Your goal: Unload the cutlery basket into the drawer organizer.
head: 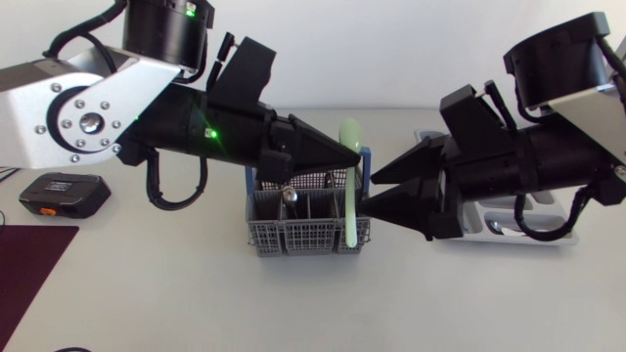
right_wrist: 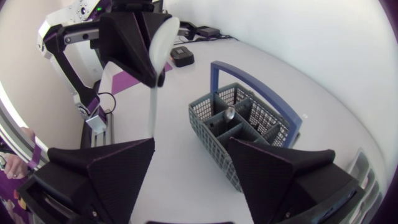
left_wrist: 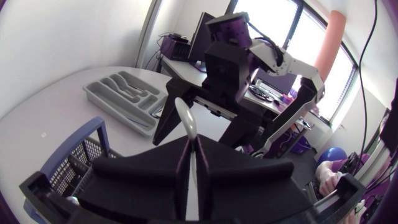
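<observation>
Mat: a dark red mat (head: 29, 266) lies at the near left corner of my table.
Box: a small black box (head: 64, 193) sits just beyond the mat.
Left gripper: my left gripper (head: 354, 154) reaches past the middle, above the far right of the basket, its 2 fingers pinching the spoon.
Spoon: the pale green spoon (head: 348, 191) hangs upright, bowl up, with its handle pointing down. From above it overlaps the basket's right end. My right wrist camera shows it in the air, clear of the basket.
Basket: the grey basket (head: 293, 235) with a blue handle stands mid-table, 1 metal piece (head: 290, 198) in a middle compartment.
Right gripper: my right gripper (head: 372, 193) is just right of the spoon, fingers spread, holding nothing.
Organizer: the grey organizer tray (head: 548, 238) lies at the right, largely under my right arm.
</observation>
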